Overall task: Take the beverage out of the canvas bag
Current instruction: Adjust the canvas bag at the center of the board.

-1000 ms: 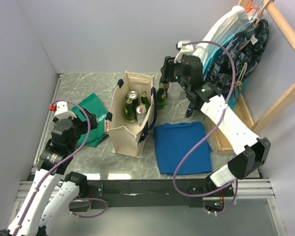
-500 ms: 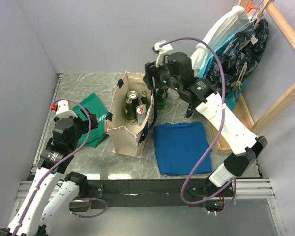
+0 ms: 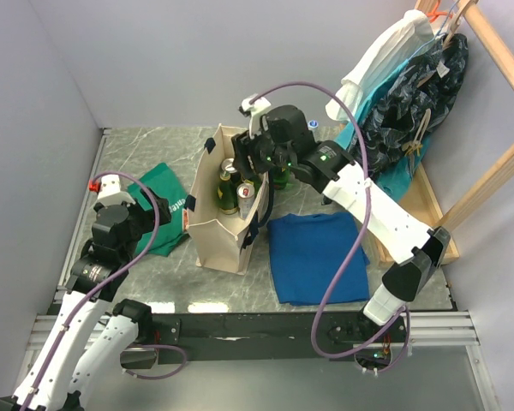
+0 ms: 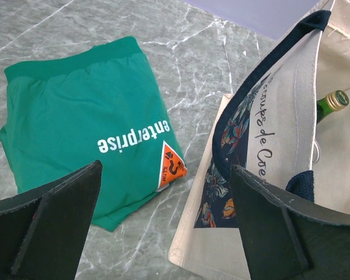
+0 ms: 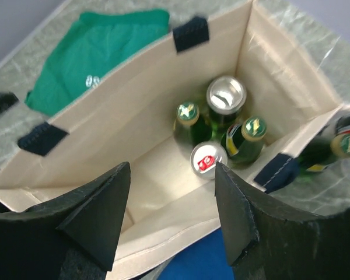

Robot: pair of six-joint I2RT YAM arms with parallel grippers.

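Right gripper (image 5: 172, 175) swung left from standing bottle (image 3: 281, 177) to above canvas bag (image 3: 212, 224) mouth; partly open, empty. Left gripper (image 4: 166, 169) wide, idle near green cloth (image 4: 76, 128). Cans and bottles (image 5: 224, 96) clustered inside bag: descent could snag neighbour or navy handle (image 5: 191, 33), tipping unbraced bag.

Soft, even light, faint shadows; the right wrist view smears the canvas bag (image 5: 134, 99) (worst at its right edge).
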